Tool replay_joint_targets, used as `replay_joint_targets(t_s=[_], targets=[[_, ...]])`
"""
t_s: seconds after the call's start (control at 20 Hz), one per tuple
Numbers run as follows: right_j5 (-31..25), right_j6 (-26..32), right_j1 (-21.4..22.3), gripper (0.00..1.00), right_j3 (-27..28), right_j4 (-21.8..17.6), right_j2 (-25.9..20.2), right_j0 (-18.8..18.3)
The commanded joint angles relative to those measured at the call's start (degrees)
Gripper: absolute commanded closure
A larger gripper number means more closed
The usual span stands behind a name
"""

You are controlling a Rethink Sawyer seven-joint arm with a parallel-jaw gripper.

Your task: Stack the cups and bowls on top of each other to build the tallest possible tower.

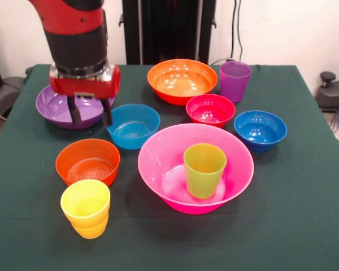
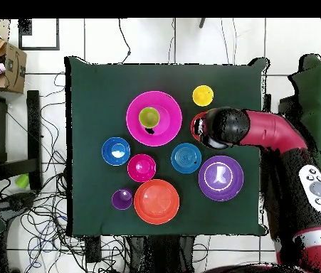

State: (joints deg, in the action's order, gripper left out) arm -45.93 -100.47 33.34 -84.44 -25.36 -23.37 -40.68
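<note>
My gripper [image 1: 91, 114] is open and empty. It hangs above the table over the small orange bowl [image 1: 87, 162], between the big purple bowl [image 1: 52, 107] and the light blue bowl [image 1: 133, 125]. The lime green cup [image 1: 204, 169] stands upright inside the big pink bowl [image 1: 158, 169]. The yellow cup [image 1: 86, 208] stands alone at the front left. The big orange bowl [image 1: 182, 81], purple cup [image 1: 235, 81], red bowl [image 1: 210, 109] and dark blue bowl [image 1: 260, 130] stand apart on the cloth. In the overhead view the arm's head [image 2: 223, 128] hides most of the small orange bowl [image 2: 193, 126].
The green cloth [image 1: 305, 214] covers the table. The pedestal [image 1: 168, 28] stands at the far edge. In the overhead view cables lie on the floor around the table and a cardboard box [image 2: 6, 67] sits at the left.
</note>
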Motion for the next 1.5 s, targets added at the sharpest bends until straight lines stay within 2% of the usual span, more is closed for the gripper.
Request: replay_joint_targets(t_s=[0.05, 0.35, 0.65, 0.85, 1.15, 1.25, 1.5], targets=[[3.56, 5.06, 4.44, 0.0, -13.57, -3.66, 1.12, -2.78], [6.7, 6.52, 3.94, 0.0, -16.07, -6.01, 0.12, -6.47], [9.78, 4.97, 2.46, 0.0, -16.7, -9.28, 0.41, -6.77], [11.58, 5.86, 1.0, 0.0, -17.04, -11.37, 0.35, -8.33], [12.19, 6.78, 2.52, 0.0, -18.65, -12.77, -0.26, -10.38], [11.75, 7.34, 2.73, 0.0, -18.14, -12.99, -0.49, -10.93], [10.01, 10.66, 0.91, 0.0, -12.61, -14.71, -1.33, -12.74]])
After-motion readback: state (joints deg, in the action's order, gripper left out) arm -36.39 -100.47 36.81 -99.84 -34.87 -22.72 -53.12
